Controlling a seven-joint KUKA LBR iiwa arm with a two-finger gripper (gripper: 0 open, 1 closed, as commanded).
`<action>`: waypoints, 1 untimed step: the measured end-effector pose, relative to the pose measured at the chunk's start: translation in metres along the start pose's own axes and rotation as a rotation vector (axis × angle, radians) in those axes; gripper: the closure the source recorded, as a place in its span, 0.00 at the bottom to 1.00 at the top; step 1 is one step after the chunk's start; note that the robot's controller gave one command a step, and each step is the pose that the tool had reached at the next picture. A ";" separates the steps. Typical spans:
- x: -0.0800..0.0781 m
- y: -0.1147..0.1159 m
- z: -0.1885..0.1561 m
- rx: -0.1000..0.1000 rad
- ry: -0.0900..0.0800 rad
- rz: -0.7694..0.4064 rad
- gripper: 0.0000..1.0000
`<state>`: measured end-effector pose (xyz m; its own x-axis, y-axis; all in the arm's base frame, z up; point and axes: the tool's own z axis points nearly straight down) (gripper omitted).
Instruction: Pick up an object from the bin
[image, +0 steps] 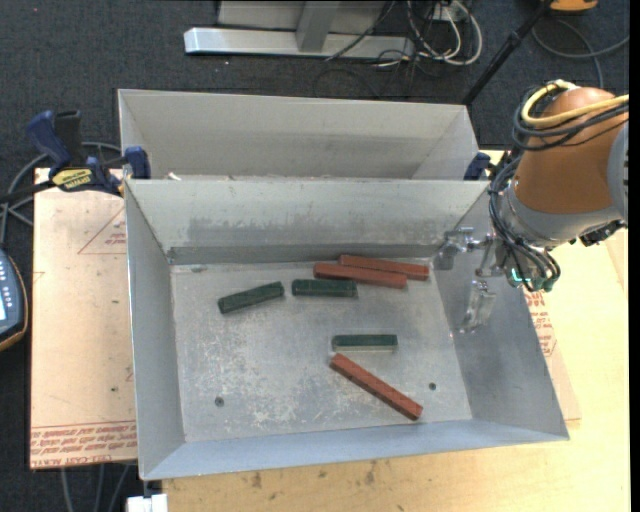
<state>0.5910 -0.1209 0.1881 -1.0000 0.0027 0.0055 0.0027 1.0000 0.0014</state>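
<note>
Jaws hang over the bin's (500, 370) right wall; we cannot tell if they are apart. Nearest lie two red bars (360, 275) to their left, long axes pointing almost at them.

No text, label, brand, number or sign is legible here.
</note>
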 end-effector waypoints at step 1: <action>-0.019 0.049 0.122 -0.002 -0.005 -0.124 0.00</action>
<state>0.6097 -0.0719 0.0665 -0.9927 -0.1210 0.0005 -0.1210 0.9927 0.0033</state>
